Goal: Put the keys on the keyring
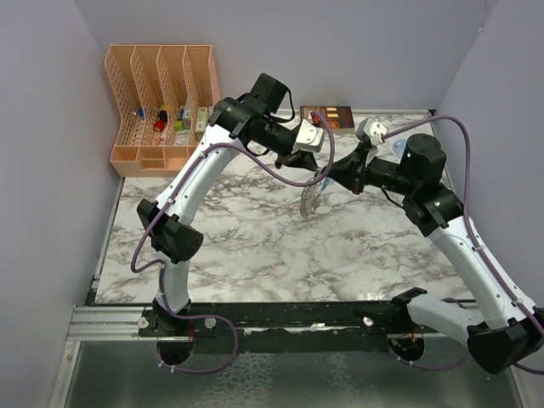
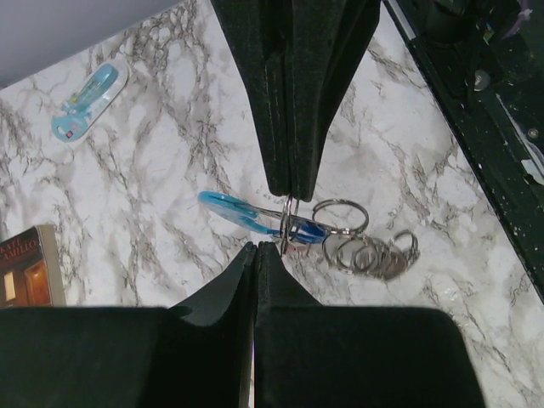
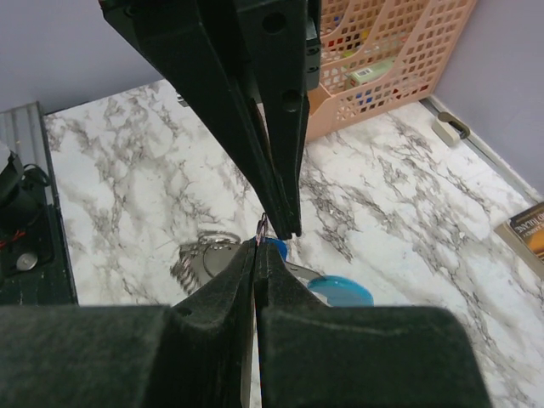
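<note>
Both grippers meet above the middle of the table. My right gripper (image 3: 259,244) is shut on a thin metal ring (image 3: 263,225) of the keyring, which pokes out between its tips. It also shows in the left wrist view (image 2: 289,195). My left gripper (image 2: 257,246) is shut, its tip touching that ring (image 2: 286,223); nothing shows between its pads. The keyring (image 1: 312,201) hangs below them: grey links (image 2: 370,253), light-blue strap (image 2: 228,209). A dark blue tag (image 2: 311,231) sits at the ring. The red key is out of view.
A peach mesh organizer (image 1: 161,93) stands at the back left. A book (image 1: 327,116) lies at the back edge. A pale-blue see-through object (image 2: 89,89) lies on the marble to the back right. The black base rail (image 1: 280,319) runs along the near edge.
</note>
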`<state>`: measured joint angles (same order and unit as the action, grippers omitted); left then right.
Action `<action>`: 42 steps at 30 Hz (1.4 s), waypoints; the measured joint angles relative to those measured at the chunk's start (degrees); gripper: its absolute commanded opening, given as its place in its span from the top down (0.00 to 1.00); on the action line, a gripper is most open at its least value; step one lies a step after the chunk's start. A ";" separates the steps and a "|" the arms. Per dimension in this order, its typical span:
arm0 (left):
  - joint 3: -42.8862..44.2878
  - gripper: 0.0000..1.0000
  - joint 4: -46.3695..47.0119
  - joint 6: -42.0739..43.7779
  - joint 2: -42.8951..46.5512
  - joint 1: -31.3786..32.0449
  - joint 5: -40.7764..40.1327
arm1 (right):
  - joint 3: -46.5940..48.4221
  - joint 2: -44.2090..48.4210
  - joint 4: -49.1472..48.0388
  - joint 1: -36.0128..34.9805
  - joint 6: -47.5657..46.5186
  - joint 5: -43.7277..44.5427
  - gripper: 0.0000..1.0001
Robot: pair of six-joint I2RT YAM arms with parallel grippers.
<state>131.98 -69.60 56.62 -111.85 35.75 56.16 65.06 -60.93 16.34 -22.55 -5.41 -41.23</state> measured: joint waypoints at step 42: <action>-0.94 0.75 3.63 -4.52 0.33 -0.87 2.01 | -4.79 2.32 -8.59 0.00 8.72 2.99 0.99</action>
<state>131.04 -65.98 52.10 -111.53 34.87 58.17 60.27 -58.61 7.75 -22.55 3.31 -38.24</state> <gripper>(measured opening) 0.249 0.016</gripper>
